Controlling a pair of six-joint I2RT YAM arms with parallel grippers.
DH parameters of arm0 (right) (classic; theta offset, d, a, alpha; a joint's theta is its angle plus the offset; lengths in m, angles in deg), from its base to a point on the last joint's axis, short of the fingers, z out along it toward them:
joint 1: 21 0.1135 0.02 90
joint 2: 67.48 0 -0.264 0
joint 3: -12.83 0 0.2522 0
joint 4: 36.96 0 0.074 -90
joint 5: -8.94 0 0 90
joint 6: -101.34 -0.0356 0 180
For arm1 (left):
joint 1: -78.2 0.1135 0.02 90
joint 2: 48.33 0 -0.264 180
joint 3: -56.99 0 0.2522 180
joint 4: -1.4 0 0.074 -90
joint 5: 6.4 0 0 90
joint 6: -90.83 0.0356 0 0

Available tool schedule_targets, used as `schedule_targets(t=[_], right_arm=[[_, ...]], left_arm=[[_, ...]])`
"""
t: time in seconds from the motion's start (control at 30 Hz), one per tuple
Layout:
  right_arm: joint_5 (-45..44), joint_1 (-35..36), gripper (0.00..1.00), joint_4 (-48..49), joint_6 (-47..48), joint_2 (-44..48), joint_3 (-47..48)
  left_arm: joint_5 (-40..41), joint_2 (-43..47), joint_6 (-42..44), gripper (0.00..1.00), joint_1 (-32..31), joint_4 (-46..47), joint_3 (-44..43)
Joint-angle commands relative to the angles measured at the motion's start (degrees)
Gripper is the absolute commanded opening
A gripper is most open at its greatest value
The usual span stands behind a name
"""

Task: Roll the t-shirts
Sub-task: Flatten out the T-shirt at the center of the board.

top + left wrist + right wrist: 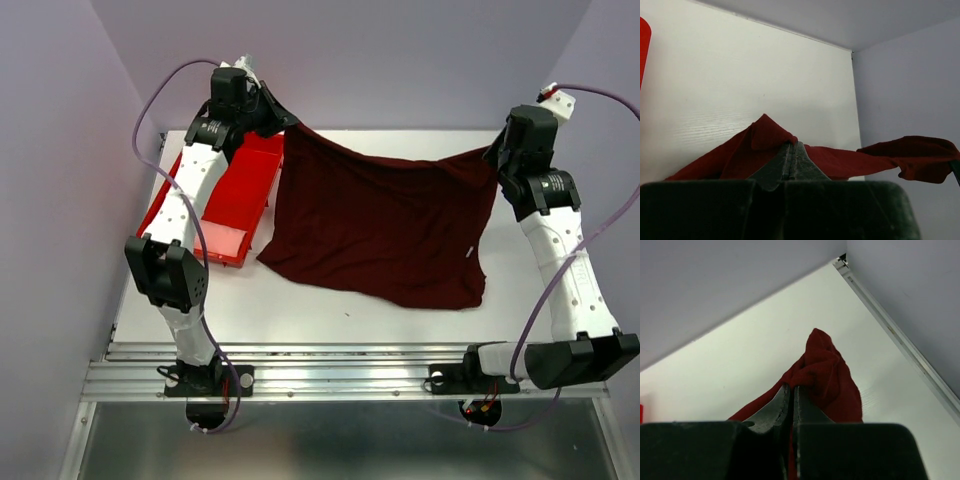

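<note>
Maroon t-shirt (385, 225): pinched at far left corner by left gripper (288, 122), jaws closed on the cloth; pinched at far right corner by right gripper (492, 157), closed on it too. Hangs stretched between both, near edge resting on white table (330, 305), just beside red tray (240, 200).

White table (330, 320), lilac walls (400, 60)

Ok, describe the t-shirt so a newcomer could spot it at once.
On the white table, the t-shirt is the large cloth spread across the middle, its far corners pinched and lifted by the left gripper and right gripper. Unlike the bright red rigid tray beside it, it is dark maroon, soft and plain.
</note>
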State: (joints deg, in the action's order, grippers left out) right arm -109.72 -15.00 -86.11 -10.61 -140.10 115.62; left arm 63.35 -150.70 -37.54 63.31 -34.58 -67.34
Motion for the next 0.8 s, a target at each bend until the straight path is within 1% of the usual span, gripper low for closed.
schedule_targets(t=[0.0, 0.07, 0.1, 0.2, 0.33, 0.5, 0.63, 0.67, 0.77], right_arm=[[-1.4, -0.3, 0.01, 5.1, 0.3, 2.4, 1.5], [-1.3, -0.3, 0.01, 4.9, 0.2, 4.1, 1.7], [-1.2, -0.3, 0.01, 4.6, 0.3, 5.8, 2.6], [-1.0, -0.3, 0.01, 1.8, 0.2, 8.2, 5.8], [-1.0, -0.3, 0.01, -0.6, 1.0, 12.9, 13.9], [0.4, -0.3, 0.01, -3.2, 2.6, 16.1, 23.4], [3.6, -0.3, 0.01, -3.7, 3.7, 18.3, 29.8], [4.9, -0.3, 0.01, -4.4, 3.8, 18.7, 32.4], [6.7, -0.3, 0.01, -6.4, 3.9, 19.4, 36.0]], left_arm=[[-0.2, 1.5, 2.6, 0.00, 0.3, 0.2, -6.4], [-0.1, 3.6, 2.9, 0.00, 0.4, 1.6, -4.8], [0.2, 6.2, 3.4, 0.00, 0.5, 3.5, -3.5], [0.0, 9.5, 3.8, 0.00, 0.9, 4.8, -3.7], [-1.6, 14.6, 3.6, 0.00, 2.4, 7.2, -6.8], [-3.7, 19.9, 2.6, 0.00, 4.7, 9.3, -10.0], [-4.2, 23.3, 2.6, 0.00, 5.6, 9.8, -12.7], [-3.9, 24.0, 2.8, 0.00, 5.8, 9.8, -13.4], [-2.7, 27.0, 3.7, 0.00, 5.9, 9.6, -15.1]])
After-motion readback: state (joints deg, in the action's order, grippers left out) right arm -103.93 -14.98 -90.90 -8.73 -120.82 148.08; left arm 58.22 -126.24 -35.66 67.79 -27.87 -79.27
